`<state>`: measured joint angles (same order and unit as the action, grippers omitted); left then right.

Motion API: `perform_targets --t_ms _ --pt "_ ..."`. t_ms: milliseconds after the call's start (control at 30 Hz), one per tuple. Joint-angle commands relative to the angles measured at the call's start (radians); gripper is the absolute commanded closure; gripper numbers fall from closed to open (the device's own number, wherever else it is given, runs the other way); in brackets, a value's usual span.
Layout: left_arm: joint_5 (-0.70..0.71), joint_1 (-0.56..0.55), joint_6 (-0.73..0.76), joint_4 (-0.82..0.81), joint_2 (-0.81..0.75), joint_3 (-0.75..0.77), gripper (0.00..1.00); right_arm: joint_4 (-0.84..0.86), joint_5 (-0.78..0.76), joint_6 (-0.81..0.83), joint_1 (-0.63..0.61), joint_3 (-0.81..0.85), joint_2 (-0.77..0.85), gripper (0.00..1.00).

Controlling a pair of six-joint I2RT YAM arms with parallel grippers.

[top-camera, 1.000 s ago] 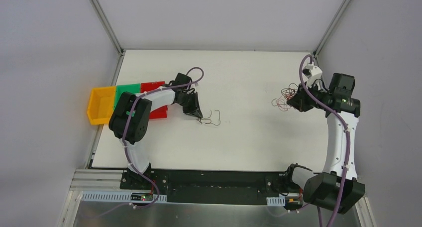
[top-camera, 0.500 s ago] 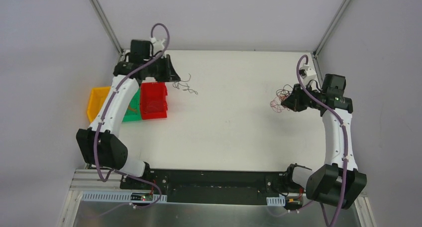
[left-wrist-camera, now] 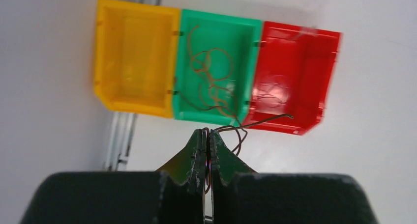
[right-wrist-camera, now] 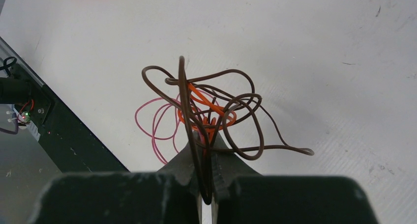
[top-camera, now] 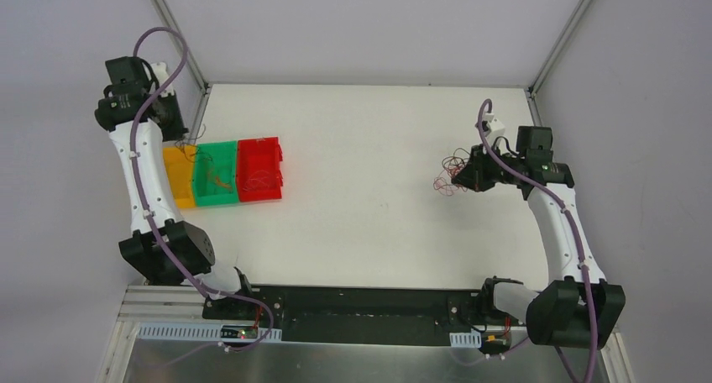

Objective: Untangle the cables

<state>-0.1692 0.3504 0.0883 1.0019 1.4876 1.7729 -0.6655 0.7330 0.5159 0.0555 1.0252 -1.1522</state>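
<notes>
My left gripper [left-wrist-camera: 206,132] is shut on one thin dark brown cable [left-wrist-camera: 260,121], which curls out to the right of its tips. It hangs high above the bins, at the far left in the top view [top-camera: 175,124]. My right gripper [right-wrist-camera: 206,138] is shut on the clump of cables [right-wrist-camera: 216,103]: dark brown loops, an orange coil and a thin red cable [right-wrist-camera: 155,123] trailing to the left. In the top view the right gripper [top-camera: 464,178] holds the clump [top-camera: 447,175] well above the table at the right.
Three bins stand in a row at the table's left edge: yellow [left-wrist-camera: 133,62], green [left-wrist-camera: 219,21] with an orange cable inside, and red [left-wrist-camera: 300,30] with a thin red cable inside. They also show in the top view, green in the middle [top-camera: 217,148]. Grey walls enclose the table.
My left arm has swung from the table's middle up and to the far left, carrying the dark cable above the bins. My right gripper has shifted slightly left with the clump.
</notes>
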Motion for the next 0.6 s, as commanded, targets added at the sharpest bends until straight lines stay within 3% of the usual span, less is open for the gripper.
perform_targets --t_ms 0,167,533,567 --pt "0.199 0.108 0.138 0.055 0.054 0.023 1.0 0.05 -0.003 -0.059 -0.037 0.002 -0.011 1.0" --pt "0.22 0.22 0.234 -0.045 0.11 -0.012 1.0 0.048 -0.019 -0.088 -0.079 0.019 -0.033 1.0" --pt "0.257 0.239 0.37 -0.21 0.272 -0.048 1.0 0.046 -0.052 -0.126 -0.121 0.012 -0.026 1.0" --pt "0.248 0.239 0.371 -0.211 0.287 -0.041 0.94 0.047 -0.054 -0.13 -0.126 0.014 -0.033 1.0"
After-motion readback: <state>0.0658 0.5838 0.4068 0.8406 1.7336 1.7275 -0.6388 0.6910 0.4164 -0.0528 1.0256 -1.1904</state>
